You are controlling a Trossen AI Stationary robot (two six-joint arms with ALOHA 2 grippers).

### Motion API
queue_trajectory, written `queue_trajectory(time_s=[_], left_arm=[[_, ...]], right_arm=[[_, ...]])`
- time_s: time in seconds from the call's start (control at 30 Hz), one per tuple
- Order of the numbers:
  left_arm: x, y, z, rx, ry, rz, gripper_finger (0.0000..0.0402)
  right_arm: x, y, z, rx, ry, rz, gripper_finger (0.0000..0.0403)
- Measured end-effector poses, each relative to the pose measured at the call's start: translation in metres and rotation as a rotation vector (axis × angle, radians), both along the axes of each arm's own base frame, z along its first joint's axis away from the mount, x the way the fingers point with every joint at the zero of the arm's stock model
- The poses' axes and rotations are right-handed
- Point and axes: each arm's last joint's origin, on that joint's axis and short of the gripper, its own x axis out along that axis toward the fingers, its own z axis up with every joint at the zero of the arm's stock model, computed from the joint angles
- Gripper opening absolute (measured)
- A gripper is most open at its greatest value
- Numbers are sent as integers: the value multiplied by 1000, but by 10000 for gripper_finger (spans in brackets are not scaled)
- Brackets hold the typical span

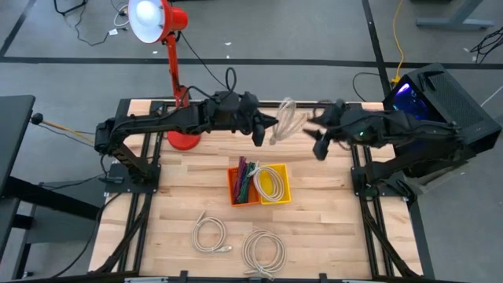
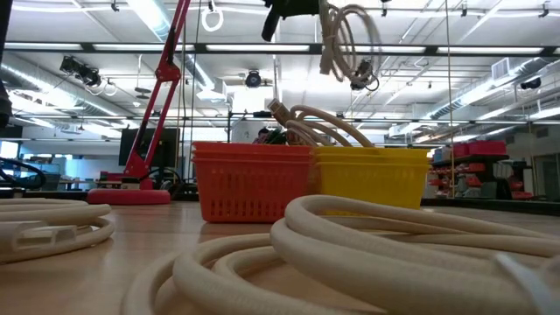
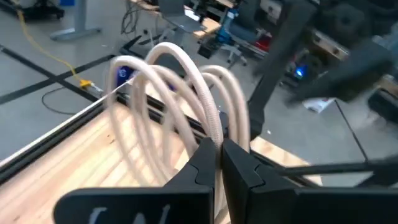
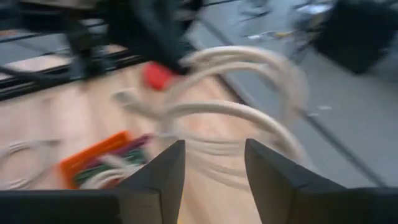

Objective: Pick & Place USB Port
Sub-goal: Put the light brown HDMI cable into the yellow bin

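Note:
A coiled white cable [image 1: 288, 121] hangs in the air above the far part of the table, held by my left gripper [image 1: 262, 129], which is shut on it. In the low view the coil [image 2: 347, 39] dangles high above the orange basket [image 2: 252, 181] and the yellow basket [image 2: 372, 179]. My right gripper [image 1: 317, 134] is open, just right of the coil at about the same height. In the right wrist view the coil [image 4: 249, 112] shows beyond its spread fingers [image 4: 214, 165]. Two more white coils [image 1: 211, 234] [image 1: 264, 251] lie flat on the table near its front edge. My left gripper [image 3: 219, 155] pinches one strand of the coil [image 3: 215, 127] between its two fingers, coming level from the table's left. The other loops [image 3: 155, 81] fan out beyond the fingertips. The coil is lifted clear and hangs loosely below the hold.
The orange basket [image 1: 243, 182] holds dark and coloured cables, and the yellow one [image 1: 272, 182] next to it holds a white coil. A red desk lamp [image 1: 174, 47] stands at the far left of the table. Bare wood lies on either side of the baskets.

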Motion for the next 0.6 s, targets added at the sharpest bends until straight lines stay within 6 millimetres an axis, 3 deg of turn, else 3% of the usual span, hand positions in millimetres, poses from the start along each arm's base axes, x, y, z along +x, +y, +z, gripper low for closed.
queue_trajectory(time_s=[0.3, 0.6], left_arm=[[8, -35, -22, -96, 141, -34, 11], [24, -69, -50, -307, 198, 86, 11]], right_arm=[[-43, -22, 13, -105, 6, -135, 147], [-71, -26, 20, -149, -13, -153, 143]])
